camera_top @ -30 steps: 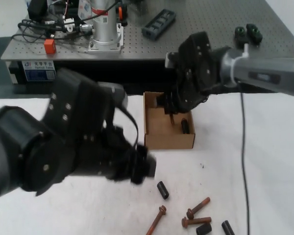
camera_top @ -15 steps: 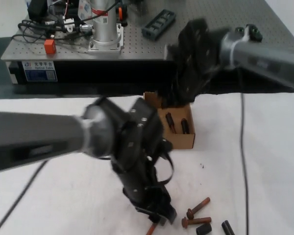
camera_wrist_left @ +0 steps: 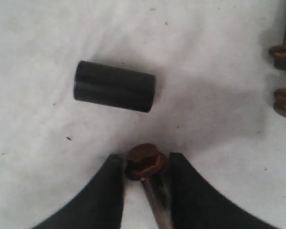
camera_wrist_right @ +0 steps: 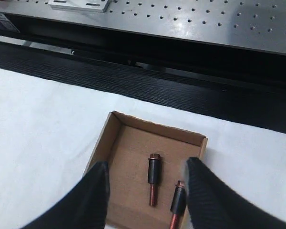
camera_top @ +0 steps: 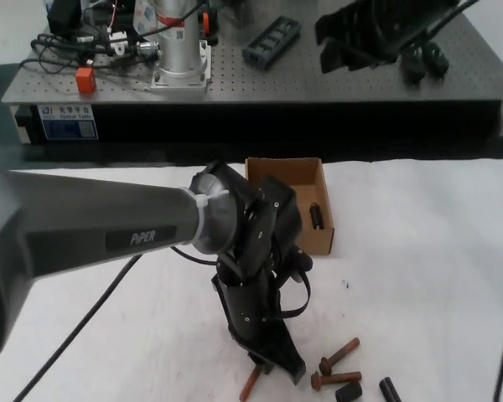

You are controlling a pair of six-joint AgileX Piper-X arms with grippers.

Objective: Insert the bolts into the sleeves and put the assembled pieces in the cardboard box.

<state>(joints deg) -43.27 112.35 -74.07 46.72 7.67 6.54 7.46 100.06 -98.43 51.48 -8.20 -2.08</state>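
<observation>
Lowered since, left pincer (camera_wrist_left: 146,160) straddles a bolt (camera_wrist_left: 144,163) (jaws open), sleeve (camera_wrist_left: 114,86) just beyond.

You had one cardboard box (camera_wrist_right: 115,138) before you, and in it lay two assembled pieces (camera_wrist_right: 153,177) (camera_wrist_right: 176,206), each a single bolt wearing a single sleeve. Outside the box you had three bare bolts (camera_top: 249,385) (camera_top: 341,353) (camera_top: 337,378), one of them apart from the other two, which lay as a pair. You also had three empty sleeves (camera_top: 349,392) (camera_top: 390,389) (camera_wrist_left: 114,86), two in the high view and a third in the left wrist view.
</observation>
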